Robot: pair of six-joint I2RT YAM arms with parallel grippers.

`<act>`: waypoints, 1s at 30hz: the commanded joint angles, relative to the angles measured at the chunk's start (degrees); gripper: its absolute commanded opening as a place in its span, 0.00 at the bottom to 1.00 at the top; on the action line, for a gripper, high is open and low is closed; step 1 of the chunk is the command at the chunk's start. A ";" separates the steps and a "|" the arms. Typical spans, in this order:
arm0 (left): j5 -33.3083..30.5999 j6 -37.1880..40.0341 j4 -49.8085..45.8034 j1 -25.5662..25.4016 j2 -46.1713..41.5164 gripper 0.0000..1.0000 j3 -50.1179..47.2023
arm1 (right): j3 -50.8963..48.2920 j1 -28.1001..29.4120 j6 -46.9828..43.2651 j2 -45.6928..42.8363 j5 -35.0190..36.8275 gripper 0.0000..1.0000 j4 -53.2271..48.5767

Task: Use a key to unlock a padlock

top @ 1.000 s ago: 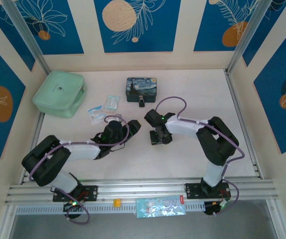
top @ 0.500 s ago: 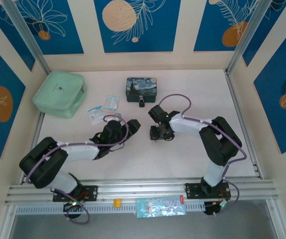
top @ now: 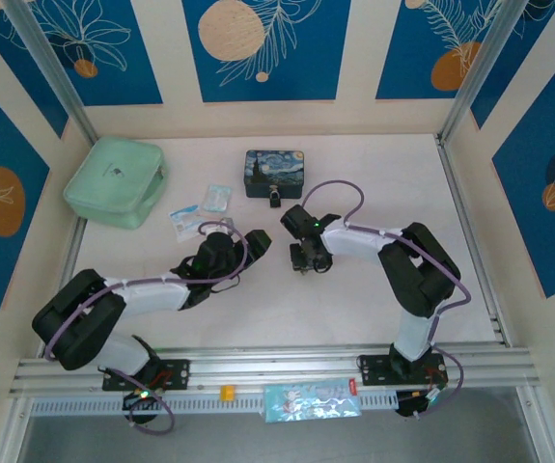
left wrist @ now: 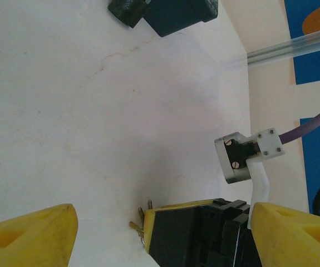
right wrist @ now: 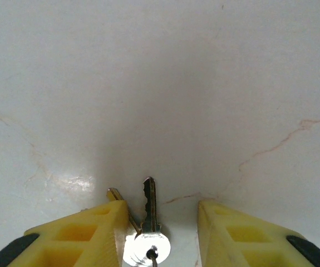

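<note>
Right tool (right wrist: 158,204) shifted left, key (right wrist: 148,222) (bow cropped)

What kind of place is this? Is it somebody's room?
Probably a robot practice booth, not a home: two black-and-white robot arms bolted to a silver metal rail, a bare white tabletop, and blue leaf-patterned wall panels all around.

Pale table (top: 383,183), blue leaf-patterned walls (top: 287,58)

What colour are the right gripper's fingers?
Yellow fingers, best seen in the right wrist view.
</note>
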 commanded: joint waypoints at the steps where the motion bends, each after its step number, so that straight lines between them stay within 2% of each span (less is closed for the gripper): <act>1: -1.25 1.36 -1.14 0.56 -1.20 0.81 0.77 | -3.79 0.44 1.89 2.35 -0.83 0.33 -1.98; 4: -1.34 1.35 -0.84 0.67 -1.20 0.81 0.54 | -4.30 -1.26 0.00 1.41 -3.07 0.32 -0.66; 9: -0.99 1.35 -0.56 0.64 -1.53 0.81 0.51 | -2.48 0.16 -6.82 2.07 -7.32 0.52 1.61; 12: -1.76 1.49 -0.99 0.65 -2.37 0.81 0.15 | -1.67 0.55 -8.25 3.22 -7.81 0.57 1.01; 16: -2.13 1.88 -1.78 0.74 -3.21 0.81 -0.12 | -1.57 -0.36 -9.20 2.46 -7.71 0.58 0.18; 20: -2.48 1.96 -1.93 0.82 -3.57 0.81 -0.30 | -1.83 -2.26 -8.48 -1.20 -10.56 0.58 -0.26; 26: -2.66 2.12 -1.81 1.00 -3.40 0.81 -0.03 | -0.61 -3.32 0.59 -4.61 -13.50 0.53 -4.21; 30: -2.31 2.14 -1.36 1.05 -3.14 0.81 -0.02 | -0.90 -3.50 9.07 -3.68 -12.78 0.45 -5.93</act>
